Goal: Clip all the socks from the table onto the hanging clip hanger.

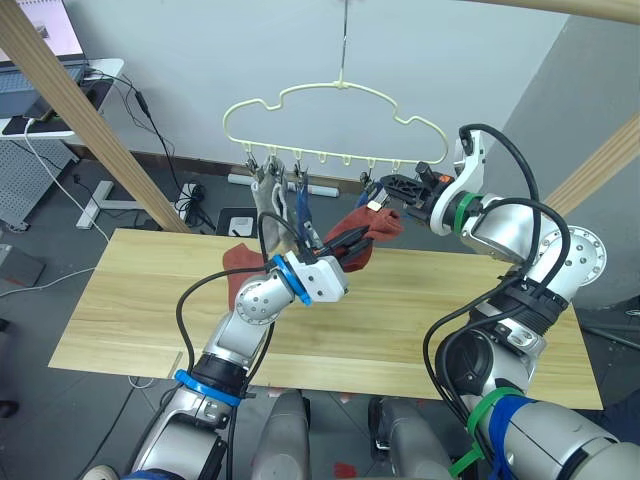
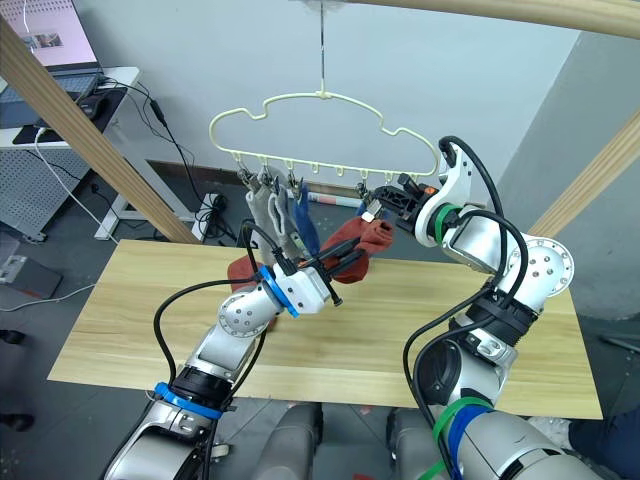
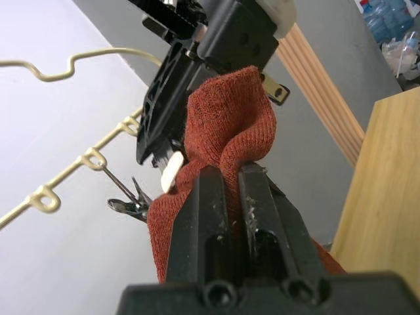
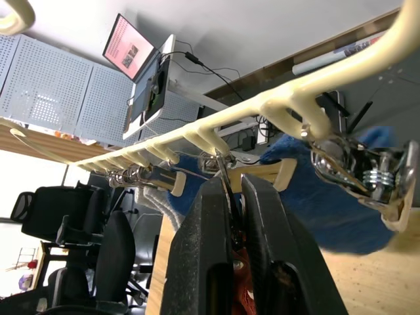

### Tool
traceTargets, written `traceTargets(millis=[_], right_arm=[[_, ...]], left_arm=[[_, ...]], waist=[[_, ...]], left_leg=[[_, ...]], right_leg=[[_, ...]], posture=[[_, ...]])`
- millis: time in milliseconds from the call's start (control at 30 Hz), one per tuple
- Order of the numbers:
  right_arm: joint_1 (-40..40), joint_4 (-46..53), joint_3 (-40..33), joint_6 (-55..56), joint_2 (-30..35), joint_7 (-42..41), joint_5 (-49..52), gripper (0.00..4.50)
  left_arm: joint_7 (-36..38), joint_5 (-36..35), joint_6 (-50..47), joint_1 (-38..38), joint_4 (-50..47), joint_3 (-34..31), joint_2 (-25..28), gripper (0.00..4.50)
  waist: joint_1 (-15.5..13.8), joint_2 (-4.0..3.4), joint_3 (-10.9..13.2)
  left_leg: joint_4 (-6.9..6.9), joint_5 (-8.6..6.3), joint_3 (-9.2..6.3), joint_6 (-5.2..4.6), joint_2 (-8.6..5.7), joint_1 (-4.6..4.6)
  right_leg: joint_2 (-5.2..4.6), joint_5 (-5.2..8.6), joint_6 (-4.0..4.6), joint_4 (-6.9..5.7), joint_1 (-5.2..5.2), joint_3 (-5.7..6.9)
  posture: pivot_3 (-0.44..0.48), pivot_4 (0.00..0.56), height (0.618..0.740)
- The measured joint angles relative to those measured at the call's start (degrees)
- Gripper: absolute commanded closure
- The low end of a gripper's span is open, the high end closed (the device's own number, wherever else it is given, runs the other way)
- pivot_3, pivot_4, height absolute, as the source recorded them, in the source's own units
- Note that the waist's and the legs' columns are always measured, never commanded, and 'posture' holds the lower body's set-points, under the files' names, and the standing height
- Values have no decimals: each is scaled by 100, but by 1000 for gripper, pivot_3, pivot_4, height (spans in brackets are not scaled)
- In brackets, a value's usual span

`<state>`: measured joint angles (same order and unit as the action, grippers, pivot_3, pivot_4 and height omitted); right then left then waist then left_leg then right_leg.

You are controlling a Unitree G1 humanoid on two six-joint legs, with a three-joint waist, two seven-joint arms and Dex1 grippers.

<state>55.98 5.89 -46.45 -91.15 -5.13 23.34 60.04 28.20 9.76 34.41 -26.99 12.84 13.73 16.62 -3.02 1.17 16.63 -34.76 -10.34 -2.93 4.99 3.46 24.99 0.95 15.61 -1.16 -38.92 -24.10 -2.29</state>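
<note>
Nearest my head camera is my left gripper [image 1: 345, 245], clenched on a rust-red sock [image 1: 375, 228], which it holds up off the table [image 1: 120, 310] so the sock's top edge reaches the clips at about 1 o'clock from the gripper. I judge the lift is meant to present the cuff to a free clip. From the left wrist view the sock looks soft and folded over itself, a ribbed knit bunched between the fingers [image 3: 210, 216].

Further left on the clip hanger [image 1: 330, 100], grey and blue socks [image 1: 275, 205] hang from clips at roughly 11 o'clock from my left gripper. A second rust-red sock [image 1: 240, 265] lies on the table behind my left forearm.

My right gripper [image 1: 392, 190] sits just under the hanger rail, fingers nearly together around a metal clip [image 4: 220, 167], I judge to pinch it open for the sock
</note>
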Motion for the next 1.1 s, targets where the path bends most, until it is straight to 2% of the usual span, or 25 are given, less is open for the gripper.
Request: traceTargets(millis=[67, 167, 400, 533, 667, 767, 867, 933, 1000, 1033, 1100], right_arm=[[-26, -42, -14, -1, 24, 125, 161, 3586], [-103, -187, -121, -50, 33, 347, 335, 2363], [-145, -383, -433, -81, 66, 807, 668, 26], [-274, -339, -386, 160, 427, 987, 1787, 26], [-1223, 282, 413, 317, 1381, 738, 2848, 0], [-1922, 1100, 1097, 451, 2107, 302, 2831, 0], [-2497, 1992, 1973, 959, 2727, -197, 1934, 0], [-2947, 2559, 2870, 1617, 3130, -568, 840, 0], [-3329, 2925, 3819, 2449, 3250, -854, -314, 0], [-3441, 2994, 4149, 2836, 3180, -933, -774, 169], [-3488, 2998, 4653, 3514, 2918, -969, -1561, 561]], left_arm=[[-7, 7, 3, -7, 73, 0, 8, 4500], [-8, 9, 3, -9, 104, 0, 11, 4500], [93, -93, -94, -62, 104, 17, -44, 4500], [366, -391, -539, -94, 121, 82, -224, 4500], [792, -880, -1221, -88, 143, 127, -371, 3416], [1047, -1305, -1902, -5, 140, 78, -434, 2541], [1263, -1705, -2494, 126, -81, 18, -456, 1648], [1356, -2135, -3106, 295, -473, -144, -394, 1037], [1388, -2664, -3901, 459, -962, -488, -133, 381], [1396, -2879, -4248, 512, -1194, -647, 15, 123], [1421, -3307, -4869, 604, -1715, -918, 289, 113]], waist=[[2, 0, 0], [17, -1, 1], [107, -4, 4], [167, -5, 4], [191, -5, 4], [260, -8, 6], [358, -8, 6], [404, -8, 6], [476, -8, 7], [499, -8, 7], [500, -8, 7]], left_leg=[[0, 0, 0, 0, 0, 0], [1, 0, 1, -1, 1, 3], [4, 0, 3, -1, 2, 14], [3, -4, 3, -9, 1, 26], [1, -13, 4, -24, 1, 35], [-5, -19, 6, -34, 1, 42], [-7, -19, 4, -34, 7, 40], [-7, -19, 3, -34, 12, 34], [-6, -18, 0, -33, 20, 29], [-6, -18, 0, -33, 23, 25], [-7, -17, 1, -32, 24, 22]], right_leg=[[0, 0, 0, 0, 0, 0], [0, 0, 0, 0, -4, -1], [2, 0, 0, 0, -16, -1], [2, 0, 0, 2, -23, 0], [1, 4, -4, 5, -24, 0], [1, 7, -10, 6, -29, -2], [7, 8, -12, 3, -31, -2], [11, 9, -14, -1, -33, -2], [21, 10, -14, -2, -34, -3], [26, 10, -14, -3, -34, -6], [27, 10, -15, -7, -33, -6]], posture=[[139, 279, 740], [139, 279, 740], [124, 278, 740], [105, 277, 740], [96, 276, 740], [94, 275, 740], [96, 275, 740], [104, 273, 740], [104, 273, 740], [115, 273, 740], [115, 273, 740]])
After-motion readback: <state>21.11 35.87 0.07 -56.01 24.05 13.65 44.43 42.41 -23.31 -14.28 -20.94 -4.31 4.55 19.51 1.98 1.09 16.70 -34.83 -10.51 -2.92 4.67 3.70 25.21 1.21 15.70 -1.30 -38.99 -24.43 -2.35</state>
